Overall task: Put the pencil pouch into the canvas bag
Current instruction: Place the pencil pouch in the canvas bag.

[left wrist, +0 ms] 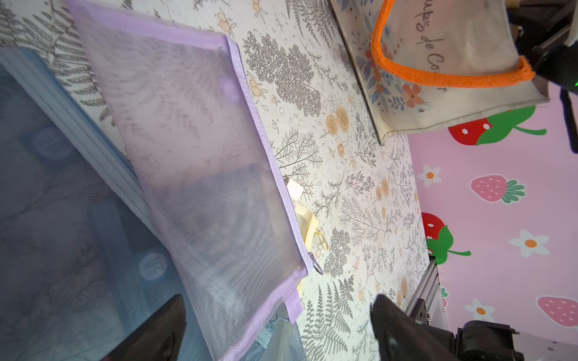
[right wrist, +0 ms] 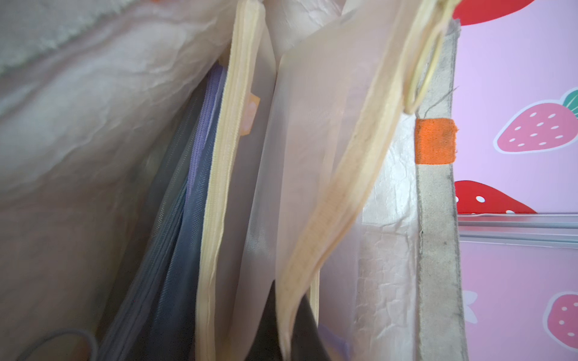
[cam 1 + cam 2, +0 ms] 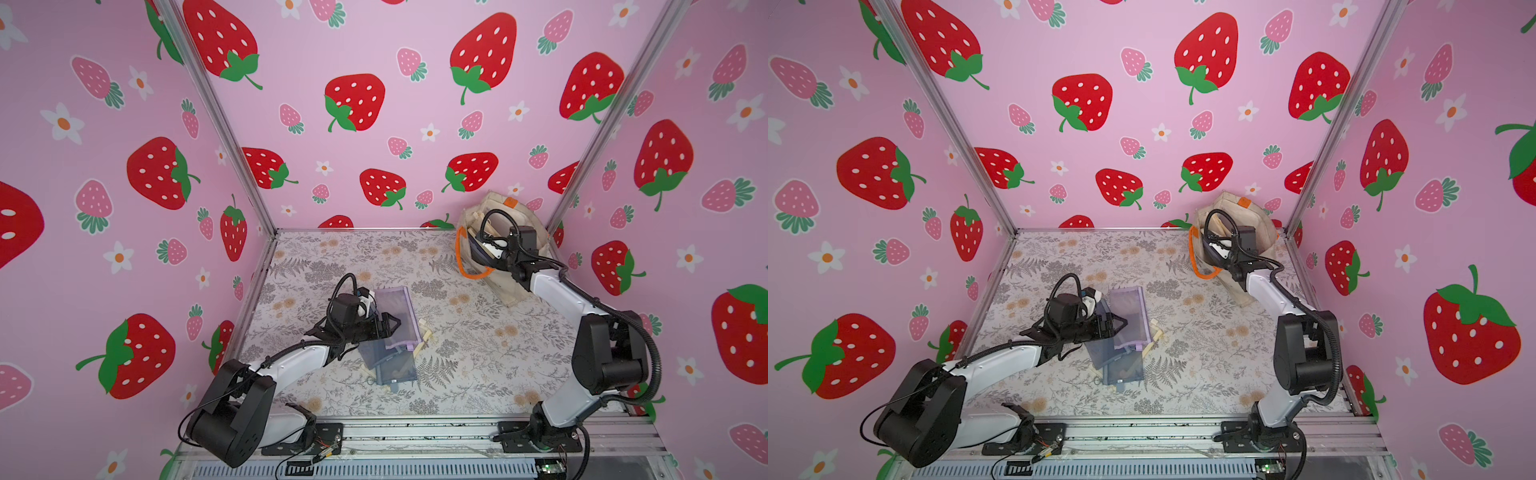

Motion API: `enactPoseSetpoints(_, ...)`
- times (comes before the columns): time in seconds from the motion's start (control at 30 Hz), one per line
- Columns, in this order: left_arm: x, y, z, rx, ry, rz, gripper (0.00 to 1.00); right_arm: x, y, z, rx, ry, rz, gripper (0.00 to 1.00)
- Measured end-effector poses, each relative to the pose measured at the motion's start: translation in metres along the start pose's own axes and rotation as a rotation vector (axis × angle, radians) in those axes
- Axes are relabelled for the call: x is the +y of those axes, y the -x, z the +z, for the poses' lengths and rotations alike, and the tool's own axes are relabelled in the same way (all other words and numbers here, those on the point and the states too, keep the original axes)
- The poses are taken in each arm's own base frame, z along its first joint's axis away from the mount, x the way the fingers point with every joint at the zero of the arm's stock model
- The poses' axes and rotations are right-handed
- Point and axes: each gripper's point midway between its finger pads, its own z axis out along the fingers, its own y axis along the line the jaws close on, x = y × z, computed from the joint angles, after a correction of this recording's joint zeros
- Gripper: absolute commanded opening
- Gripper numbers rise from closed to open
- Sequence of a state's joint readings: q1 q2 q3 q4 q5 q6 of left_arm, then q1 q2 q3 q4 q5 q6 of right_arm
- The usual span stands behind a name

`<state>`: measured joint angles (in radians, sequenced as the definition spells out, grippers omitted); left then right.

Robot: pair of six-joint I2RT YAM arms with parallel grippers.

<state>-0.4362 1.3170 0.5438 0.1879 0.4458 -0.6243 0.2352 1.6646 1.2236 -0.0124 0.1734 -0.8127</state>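
Cream-beige canvas bag w/ orange strap handles [image 3: 493, 204] stands in the far right corner & holds several flat mesh pencil pouches: two cream zip pouches [image 2: 300, 140], a purple-zip one [image 2: 206, 103] & a grey one [image 2: 169, 256]. The right hand [image 3: 488, 247] is shut inside its mouth; can't tell if it pinches a pouch. Job looks part done: on the floral counter [image 3: 457, 353] a lilac mesh pouch [image 3: 397, 307] lies atop blue-grey mesh pouches [image 3: 390, 365] & a cream one [image 3: 422, 328], w/ the left hand [image 3: 386, 324] wide open, empty, just above it, prob. the next pick.
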Motion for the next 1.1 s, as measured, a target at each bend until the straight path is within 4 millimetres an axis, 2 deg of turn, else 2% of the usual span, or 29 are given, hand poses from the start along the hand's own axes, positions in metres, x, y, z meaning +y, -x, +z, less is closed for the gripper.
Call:
enactPoseSetpoints(0.07, 0.001, -0.001, 0.000, 0.001, 0.000, -0.001, 0.94, 0.001, 0.001, -0.001, -0.003, 0.012, 0.021, 0.23)
enactPoseSetpoints(0.17, 0.002, -0.002, 0.000, 0.001, 0.001, -0.003, 0.94, -0.004, 0.007, -0.004, -0.016, 0.023, 0.065, 0.42)
enactPoseSetpoints(0.23, 0.001, -0.002, -0.001, -0.001, -0.001, -0.001, 0.94, -0.008, 0.012, -0.006, -0.029, 0.032, 0.098, 0.49)
enactPoseSetpoints(0.3, -0.001, -0.001, -0.002, -0.006, -0.005, 0.002, 0.94, -0.011, 0.018, -0.009, -0.044, 0.049, 0.134, 0.51)
enactPoseSetpoints(0.5, -0.002, 0.001, -0.003, -0.013, -0.011, 0.006, 0.94, -0.024, 0.040, -0.019, -0.106, 0.082, 0.249, 0.42)
enactPoseSetpoints(0.63, -0.005, 0.003, -0.006, -0.024, -0.017, 0.013, 0.94, -0.023, 0.046, -0.015, -0.116, 0.112, 0.294, 0.31)
enactPoseSetpoints(0.87, -0.007, 0.004, -0.008, -0.030, -0.020, 0.016, 0.94, 0.014, 0.033, 0.007, -0.058, 0.230, 0.333, 0.20)
enactPoseSetpoints(1.0, -0.005, 0.001, -0.008, -0.018, -0.009, 0.008, 0.93, 0.019, 0.027, 0.011, -0.033, 0.246, 0.354, 0.15)
enactPoseSetpoints(1.1, -0.003, 0.000, -0.010, -0.017, 0.004, 0.004, 0.93, 0.019, 0.018, 0.012, -0.005, 0.249, 0.387, 0.17)
